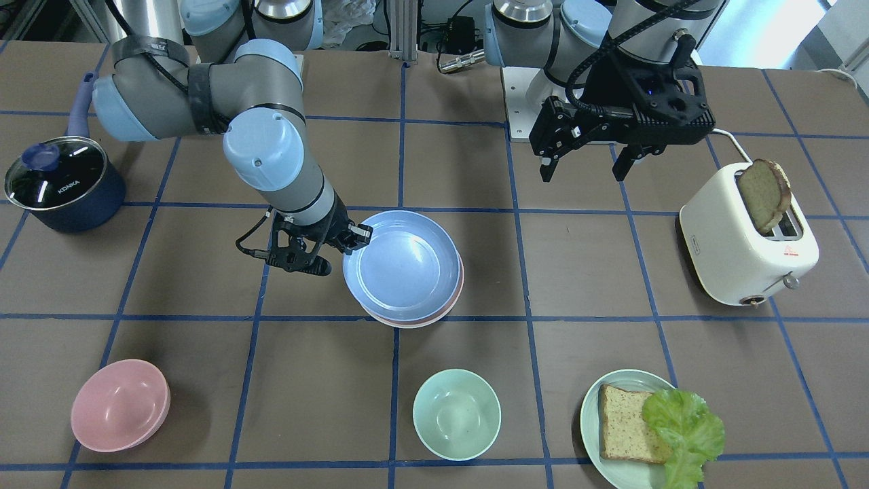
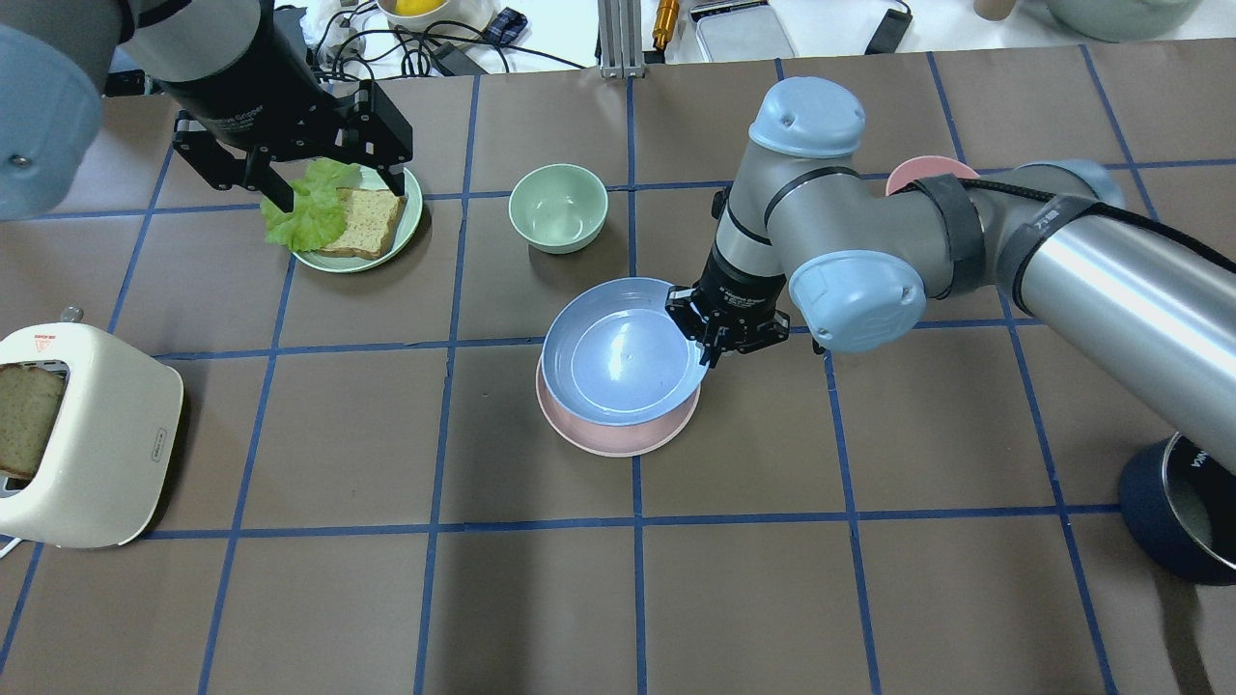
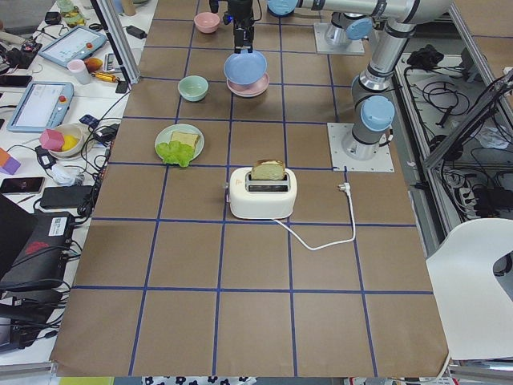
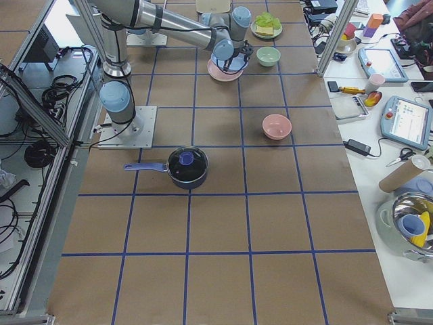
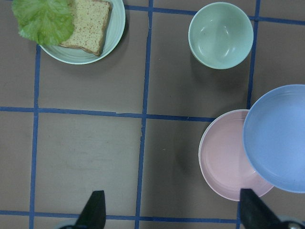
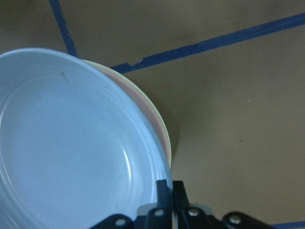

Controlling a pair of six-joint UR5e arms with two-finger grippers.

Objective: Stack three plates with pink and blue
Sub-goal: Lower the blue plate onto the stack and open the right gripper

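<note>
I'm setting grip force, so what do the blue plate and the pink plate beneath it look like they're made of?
The blue plate is probably moulded plastic or melamine: glossy, clear bright highlight, thin rim, faint concentric rings. The pink plate looks alike. Glazed ceramic can't be ruled out.

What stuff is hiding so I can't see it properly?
- Pink plate: it lies partly under the blue plate. Only a thin sliver of its rim shows in the right wrist view.
- Pink bowl: in the overhead view it is mostly behind the right arm.
- Pot: in the overhead view it is cut off by the right edge.
- Whether the blue plate, pinched by the right gripper, touches the pink one: no view tells.
</note>
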